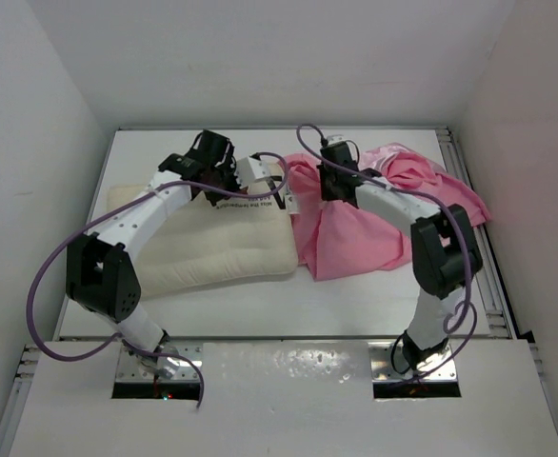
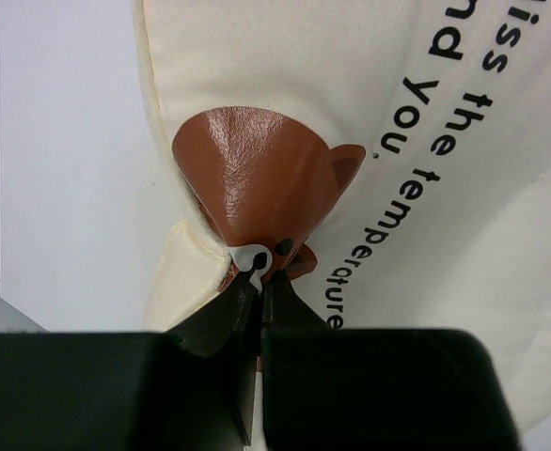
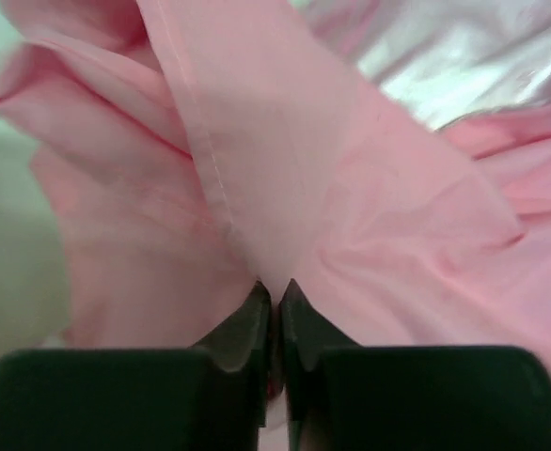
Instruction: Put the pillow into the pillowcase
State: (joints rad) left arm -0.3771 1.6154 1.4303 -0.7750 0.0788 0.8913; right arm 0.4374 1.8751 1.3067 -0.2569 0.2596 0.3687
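The cream pillow [image 1: 212, 243] lies flat on the left half of the table, with black print along its far edge. My left gripper [image 1: 227, 186] is at that far edge. In the left wrist view it [image 2: 259, 280] is shut on the pillow [image 2: 304, 75], pinching the seam at the brown bear mark [image 2: 257, 178]. The pink pillowcase [image 1: 374, 224] lies crumpled on the right, touching the pillow's right end. My right gripper [image 1: 339, 197] sits over its left part. Up close, the right gripper [image 3: 275, 287] is shut on a fold of the pillowcase [image 3: 351, 188], which bunches up around the fingers.
White walls close in the white table [image 1: 288, 305] on three sides. A metal rail [image 1: 493, 276] runs down its right edge. Purple cables [image 1: 43, 286] loop off both arms, one sweeping out to the left of the pillow.
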